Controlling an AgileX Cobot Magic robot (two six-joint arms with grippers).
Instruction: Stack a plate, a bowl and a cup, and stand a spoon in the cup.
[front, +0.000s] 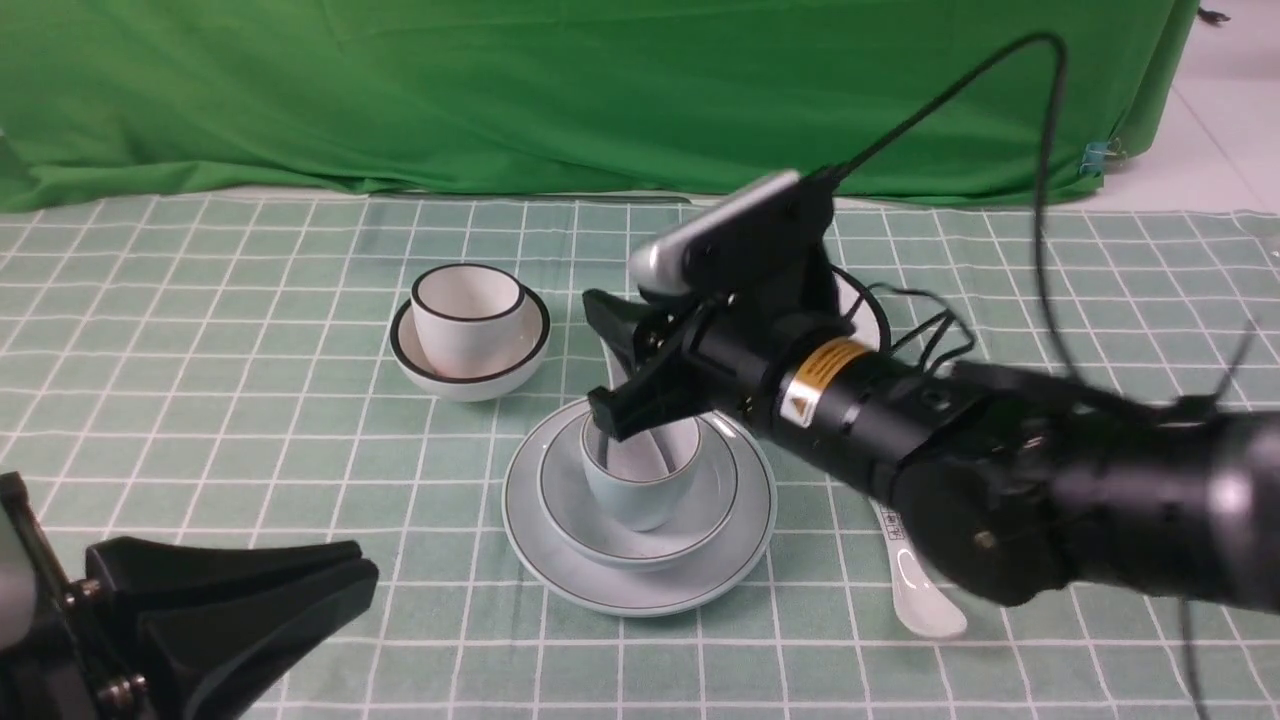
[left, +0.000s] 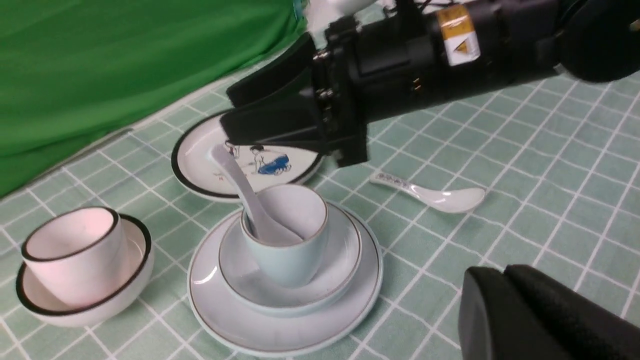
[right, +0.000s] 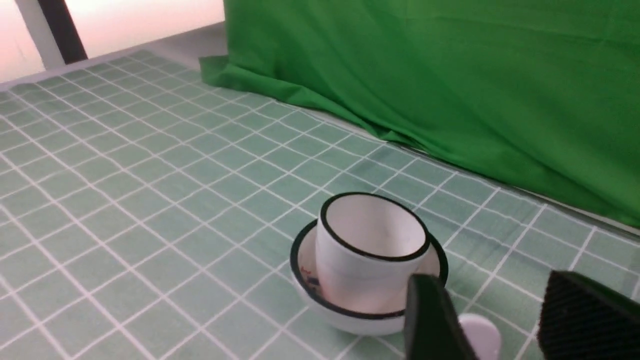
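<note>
The pale plate (front: 640, 592) lies at the table's middle with the pale bowl (front: 562, 503) in it and the handleless cup (front: 630, 500) in the bowl. The plain white spoon (left: 239, 177) stands in the cup (left: 287, 260), handle leaning toward the back. My right gripper (front: 597, 355) is open just above and behind the cup, its jaws either side of the handle's end (right: 480, 337) without closing on it. My left gripper (front: 350, 580) is shut and empty at the near left, high over the cloth (left: 492, 272).
A black-rimmed cup (front: 468, 315) sits in a black-rimmed bowl (front: 440, 378) at the back left. A cartoon plate (left: 200, 155) lies behind the stack, mostly hidden by my right arm. A printed-handle spoon (front: 925, 600) lies right of the stack. A green curtain (front: 500, 90) hangs behind.
</note>
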